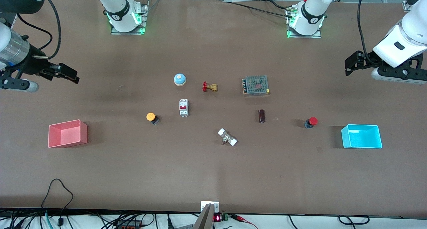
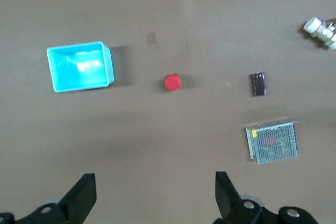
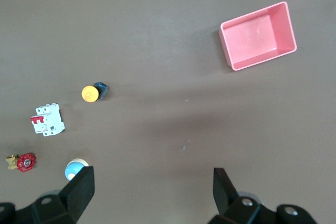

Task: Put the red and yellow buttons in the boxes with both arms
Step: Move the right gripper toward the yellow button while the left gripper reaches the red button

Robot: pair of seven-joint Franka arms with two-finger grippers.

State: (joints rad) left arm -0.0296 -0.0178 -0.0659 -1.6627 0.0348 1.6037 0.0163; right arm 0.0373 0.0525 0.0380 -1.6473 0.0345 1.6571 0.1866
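Observation:
The yellow button (image 1: 151, 117) lies on the table toward the right arm's end, with the pink-red box (image 1: 67, 137) farther out toward that end. The red button (image 1: 311, 122) lies close beside the cyan-blue box (image 1: 361, 140) toward the left arm's end. My right gripper (image 1: 68, 73) is open and empty, up over bare table. Its wrist view (image 3: 153, 190) shows the yellow button (image 3: 91, 93) and the pink-red box (image 3: 258, 35). My left gripper (image 1: 353, 64) is open and empty, up over bare table. Its wrist view (image 2: 156, 192) shows the red button (image 2: 172, 82) and the cyan-blue box (image 2: 80, 66).
Mid-table lie a pale blue dome (image 1: 179, 79), a brass valve with a red handle (image 1: 209, 87), a white circuit breaker (image 1: 183, 107), a mesh-covered power supply (image 1: 256, 85), a dark brown cylinder (image 1: 262, 116) and a white-ended fitting (image 1: 227, 137).

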